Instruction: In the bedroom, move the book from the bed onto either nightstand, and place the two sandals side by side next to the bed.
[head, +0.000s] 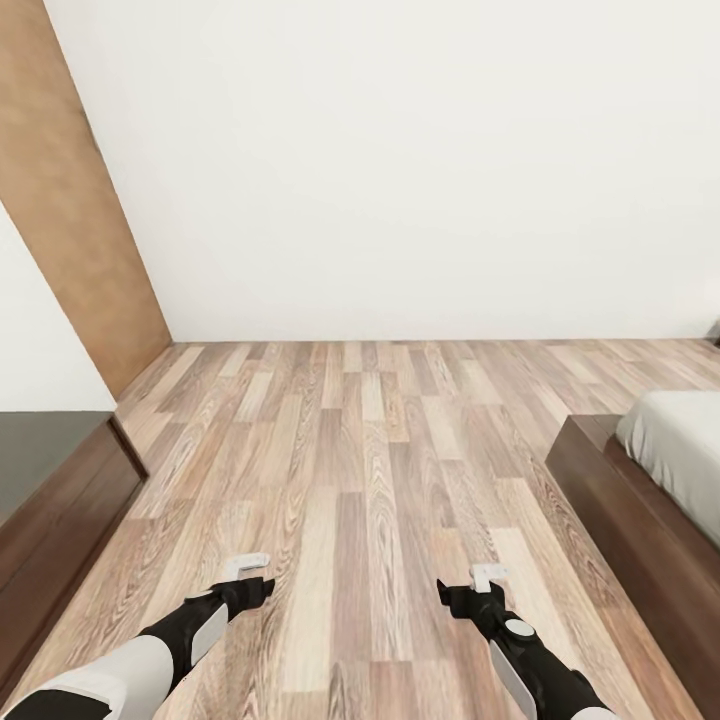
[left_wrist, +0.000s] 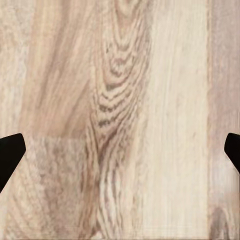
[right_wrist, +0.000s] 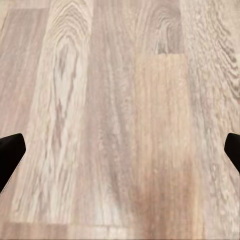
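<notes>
You're in the bedroom with the bed (head: 668, 470) at the right edge of the head view: one corner of its dark frame and a strip of off-white mattress, nothing lying on the part I can see. No book or sandals appear in any frame here, so I can't tell you where they sit; my read is the book is further up the mattress, past the view's edge. Judging by that, nothing of the task is done yet: the book needs picking and setting on a nightstand, and both sandals need lining up beside the bed. You look to be in transit, with the wood-plank floor (head: 370, 470) open ahead up to the white wall (head: 400, 160). A low dark-brown cabinet (head: 50, 500) runs along the left edge of the floor; I can't say whether it's a nightstand. A tan wood panel (head: 70, 200) leans up the left wall, maybe a door. The left gripper (head: 247, 567) and right gripper (head: 488, 573) hang low over the planks, both empty. Each wrist view shows the dark fingertips (left_wrist: 9, 152) (right_wrist: 10, 150) at opposite edges with bare floor between, so both sets of fingers are spread wide, holding nothing. No brands, labels or readable writing anywhere. Suggest you turn right along the bed to find the book.
</notes>
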